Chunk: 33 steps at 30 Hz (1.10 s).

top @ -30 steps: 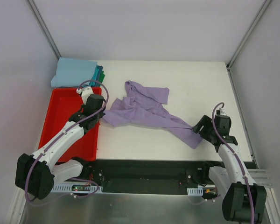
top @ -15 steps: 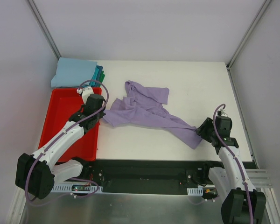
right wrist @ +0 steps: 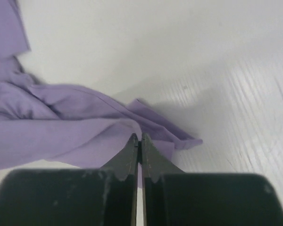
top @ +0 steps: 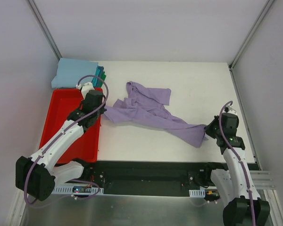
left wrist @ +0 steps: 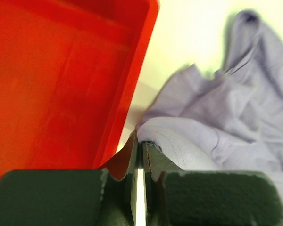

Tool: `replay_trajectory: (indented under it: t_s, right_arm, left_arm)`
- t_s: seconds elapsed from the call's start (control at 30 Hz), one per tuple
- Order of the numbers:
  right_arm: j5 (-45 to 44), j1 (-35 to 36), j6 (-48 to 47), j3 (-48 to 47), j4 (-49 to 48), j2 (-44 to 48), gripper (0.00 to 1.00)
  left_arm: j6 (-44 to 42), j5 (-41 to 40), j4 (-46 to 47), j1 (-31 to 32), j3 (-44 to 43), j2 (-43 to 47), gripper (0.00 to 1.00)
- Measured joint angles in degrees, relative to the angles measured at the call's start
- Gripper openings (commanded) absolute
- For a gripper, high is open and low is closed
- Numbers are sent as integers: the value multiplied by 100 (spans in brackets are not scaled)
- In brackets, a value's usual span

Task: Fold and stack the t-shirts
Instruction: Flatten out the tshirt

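Purple first: the one lavender t-shirt (top: 146, 110) lies unfolded and crumpled, stretched slantwise across the middle of the white table (top: 193, 80). I have it at both ends. My left gripper (left wrist: 140, 141) is closed all the way, with a fold of the shirt's left edge caught at the fingertips, just beside the rim of the single red bin (top: 61, 132). My left arm reaches over that bin. My right gripper (right wrist: 138, 139) is clamped tight on the shirt's near right tip, and a sliver of purple shows between its fingers.

In the far left corner, behind the bin, sits one stack of folded t-shirts (top: 74, 74). A light blue one is on top, and teal and green edges (top: 101, 75) peek out along its right side. How many lie beneath the blue I cannot tell.
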<state>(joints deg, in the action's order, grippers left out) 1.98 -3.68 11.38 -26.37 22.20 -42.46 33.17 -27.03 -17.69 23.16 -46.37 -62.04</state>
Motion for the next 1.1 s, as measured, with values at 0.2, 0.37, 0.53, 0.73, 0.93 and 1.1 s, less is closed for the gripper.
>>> replay_trajectory:
  t_s: [0.2, 0.37, 0.53, 0.73, 0.93, 1.1]
  right_arm:
    - [-271, 2, -219, -1360, 245, 271, 0]
    - [-616, 2, -507, -2787, 662, 522, 1]
    - [-940, 2, -846, -4470, 1169, 669, 1]
    - [-1375, 2, -1399, -6664, 1580, 682, 1]
    - [-1853, 2, -1884, -8087, 1735, 619, 1]
    - [-2041, 2, -2234, -8627, 1749, 286, 1]
  left_arm:
    - [-354, 133, -13, 0, -1137, 63, 0]
    - [-798, 391, -17, 0, -2253, 319, 0]
    - [-1298, 1036, -31, 0, -3475, 713, 0]
    - [-1676, 2131, -59, 0, -4885, 1147, 0]
    - [-1871, 2909, -59, 2, -6299, 1126, 0]
    - [-2017, 3119, -24, 0, -7193, 647, 0]
